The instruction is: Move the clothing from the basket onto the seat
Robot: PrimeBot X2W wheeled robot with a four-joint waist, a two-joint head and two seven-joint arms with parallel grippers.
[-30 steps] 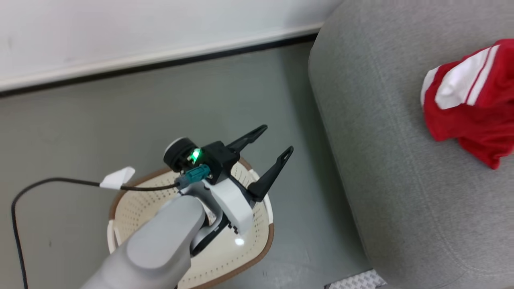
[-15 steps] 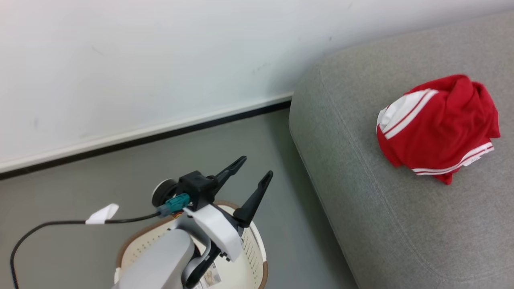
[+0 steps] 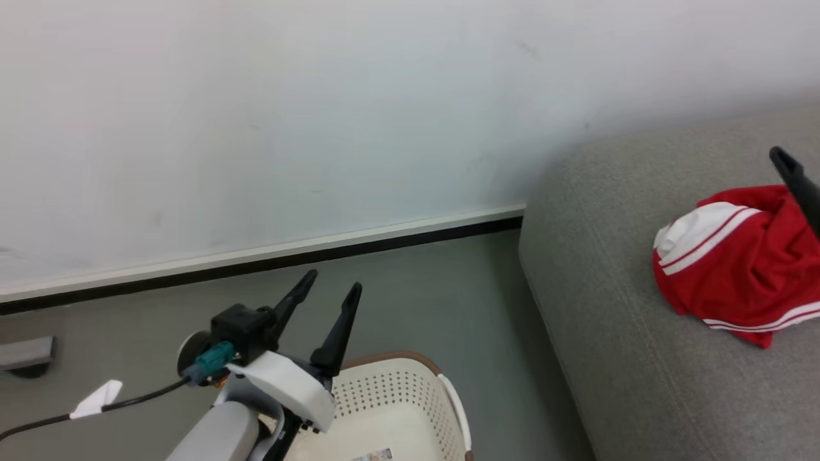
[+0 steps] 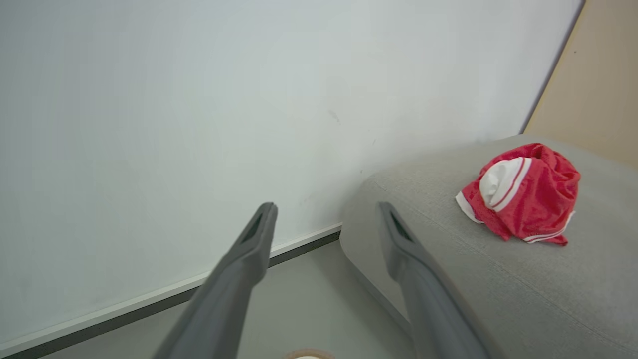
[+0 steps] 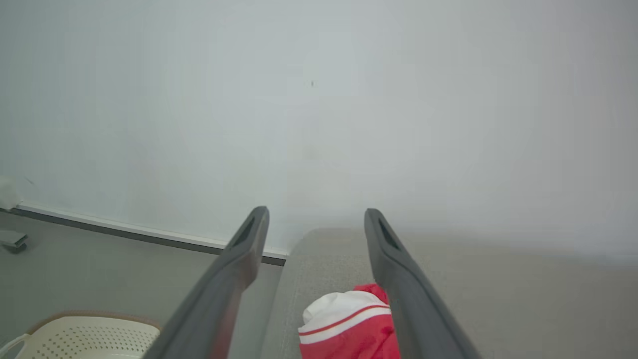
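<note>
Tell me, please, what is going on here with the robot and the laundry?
A crumpled red garment with white panels and stripes lies on the large grey fabric sofa seat. The cream-white perforated plastic basket with a brown rim stands on the floor nearby; the part in view holds no clothes. The robot's left gripper and right gripper are both open, holding nothing.

A plain living-room-like space: a grey upholstered seat [image 3: 628, 358] stands against a bare white wall [image 3: 320, 115] with a skirting board [image 3: 320, 245], and a laundry basket [image 3: 384, 394] sits on the smooth grey floor [image 3: 416, 288].
</note>
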